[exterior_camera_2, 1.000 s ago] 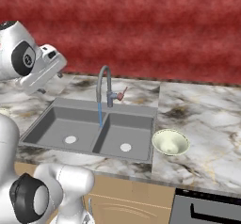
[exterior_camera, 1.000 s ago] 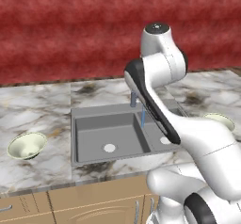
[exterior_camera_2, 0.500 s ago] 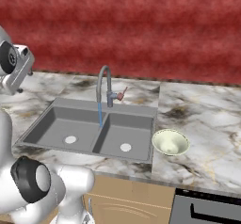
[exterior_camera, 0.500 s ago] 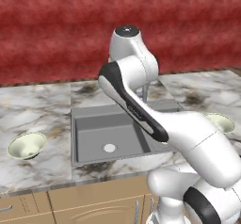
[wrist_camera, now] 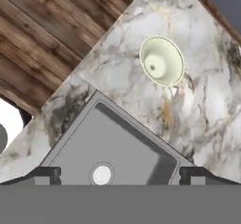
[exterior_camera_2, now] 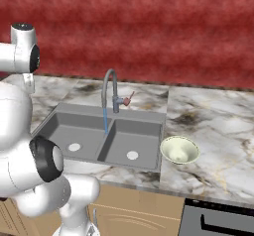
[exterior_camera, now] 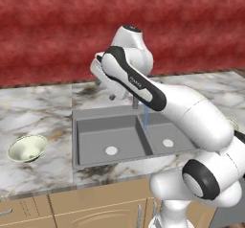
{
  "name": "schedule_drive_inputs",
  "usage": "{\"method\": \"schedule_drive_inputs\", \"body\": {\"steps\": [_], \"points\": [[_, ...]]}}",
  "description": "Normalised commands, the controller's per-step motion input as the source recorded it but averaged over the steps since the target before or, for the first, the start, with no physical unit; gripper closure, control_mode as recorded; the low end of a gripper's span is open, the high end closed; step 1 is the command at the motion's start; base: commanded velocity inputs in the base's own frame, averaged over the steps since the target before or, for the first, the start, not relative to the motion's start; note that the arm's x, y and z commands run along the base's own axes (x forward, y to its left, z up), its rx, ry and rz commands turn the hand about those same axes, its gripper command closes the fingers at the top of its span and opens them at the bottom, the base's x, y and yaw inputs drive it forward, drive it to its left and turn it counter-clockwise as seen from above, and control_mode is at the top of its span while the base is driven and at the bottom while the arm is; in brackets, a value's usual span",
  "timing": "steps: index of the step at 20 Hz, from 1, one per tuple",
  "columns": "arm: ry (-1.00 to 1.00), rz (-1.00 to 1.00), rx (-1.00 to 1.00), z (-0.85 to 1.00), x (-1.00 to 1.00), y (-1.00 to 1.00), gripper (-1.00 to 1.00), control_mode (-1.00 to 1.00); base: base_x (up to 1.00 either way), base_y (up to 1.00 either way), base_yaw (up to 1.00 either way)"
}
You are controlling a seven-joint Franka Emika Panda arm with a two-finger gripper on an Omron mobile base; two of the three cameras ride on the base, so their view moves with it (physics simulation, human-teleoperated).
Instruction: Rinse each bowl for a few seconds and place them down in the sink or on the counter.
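marbled stone bench with a grey double-basin sink set into it, a thin stream of water running from the curved faucet into the basins. two alike pale cream-green bowls, both on the bench and apart from the sink: one bowl left of the basins, the other bowl just beside the right rim. white arm raised above the left basin, hand released, fingertips spread wide with nothing between them, looking down on the left bowl and a round white drain. likely light, rigid and smooth, perhaps slippery once wet and breakable if dropped; best pinched across the thin rim, one finger inside and one outside. neither bowl rinsed yet, by the look of it.
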Motion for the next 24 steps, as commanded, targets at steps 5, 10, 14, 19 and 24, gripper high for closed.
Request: {"method": "schedule_drive_inputs", "body": {"steps": [5,10,14,19,24], "points": [[0.01,0.49,-0.08,-0.27,0.03,0.95,-1.00,-1.00,0.00,0.00,0.00],[0.00,0.26,-0.15,-0.17,-0.06,0.92,-1.00,-1.00,0.00,0.00,0.00],[-0.06,0.02,-0.13,-0.39,-0.37,0.56,-1.00,-1.00,0.00,0.00,0.00],[-0.04,-0.01,-0.12,-0.59,-0.25,0.44,-1.00,-1.00,0.00,0.00,0.00],[0.00,0.00,-0.07,-0.59,-0.13,0.27,-1.00,-1.00,0.00,0.00,0.00]]}}
